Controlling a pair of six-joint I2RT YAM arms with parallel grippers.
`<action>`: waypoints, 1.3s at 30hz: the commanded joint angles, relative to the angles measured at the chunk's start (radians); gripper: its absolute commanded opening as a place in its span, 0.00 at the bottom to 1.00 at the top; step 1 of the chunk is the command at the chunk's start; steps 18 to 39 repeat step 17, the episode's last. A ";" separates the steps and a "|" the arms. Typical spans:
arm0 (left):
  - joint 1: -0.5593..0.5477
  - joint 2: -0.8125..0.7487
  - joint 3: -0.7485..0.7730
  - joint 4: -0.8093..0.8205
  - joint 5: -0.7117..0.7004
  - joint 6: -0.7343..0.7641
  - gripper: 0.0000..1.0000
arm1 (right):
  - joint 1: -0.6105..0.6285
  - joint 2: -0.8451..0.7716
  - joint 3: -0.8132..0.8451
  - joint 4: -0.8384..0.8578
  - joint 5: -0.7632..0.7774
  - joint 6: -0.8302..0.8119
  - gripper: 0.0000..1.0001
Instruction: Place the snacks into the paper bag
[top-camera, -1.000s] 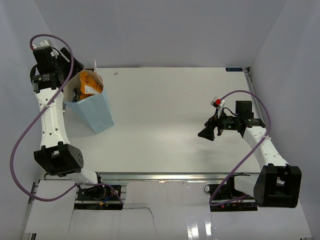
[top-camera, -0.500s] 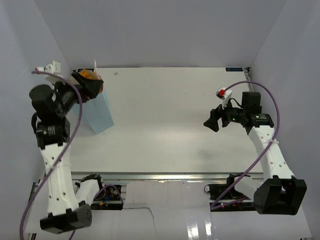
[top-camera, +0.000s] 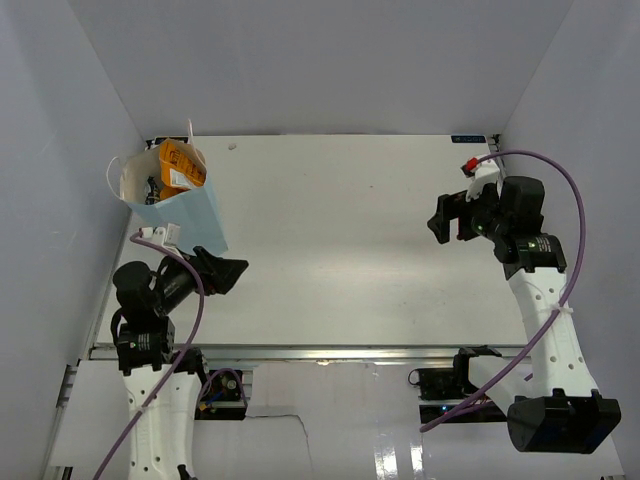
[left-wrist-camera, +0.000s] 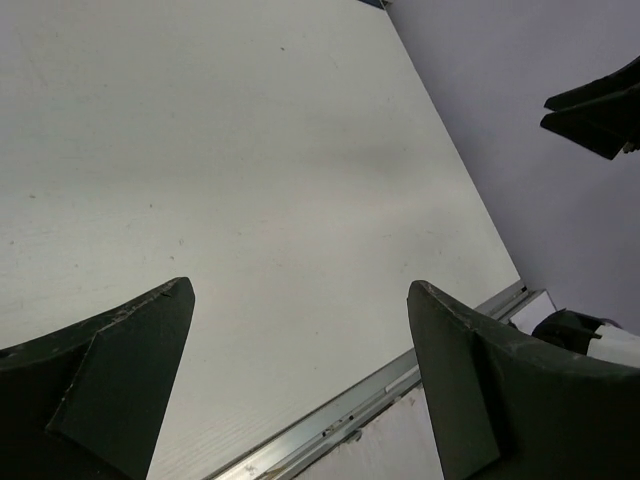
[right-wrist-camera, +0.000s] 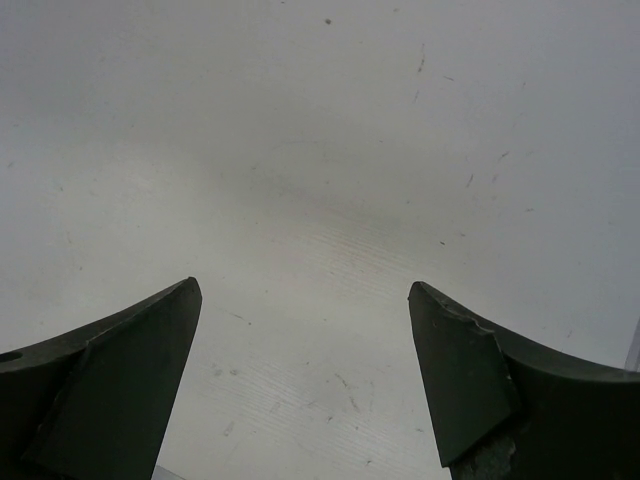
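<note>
The light-blue paper bag (top-camera: 190, 220) stands upright at the table's far left. An orange snack bag (top-camera: 180, 165) sticks out of its open top, with darker packets beside it inside. No packets lie on the table. My left gripper (top-camera: 232, 271) is open and empty, in front of the bag and to its right, apart from it. My right gripper (top-camera: 448, 217) is open and empty at the right side of the table. Both wrist views show open jaws over bare white table.
The white table (top-camera: 340, 240) has a metal rail (top-camera: 320, 350) along its near edge. Grey walls close in the left, back and right sides. The right gripper's fingers (left-wrist-camera: 595, 105) show at the upper right of the left wrist view.
My left arm has drawn back from the top of the bag toward the near edge, uncovering the bag's mouth. My right arm has lifted and moved toward the far right.
</note>
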 joint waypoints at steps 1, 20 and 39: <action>-0.004 -0.054 -0.022 -0.087 0.014 0.081 0.98 | -0.003 -0.019 -0.022 0.037 0.106 0.092 0.90; -0.005 -0.076 -0.029 -0.118 -0.031 0.076 0.98 | -0.003 -0.019 0.004 0.021 0.149 -0.032 0.90; -0.005 -0.076 -0.029 -0.118 -0.031 0.076 0.98 | -0.003 -0.019 0.004 0.021 0.149 -0.032 0.90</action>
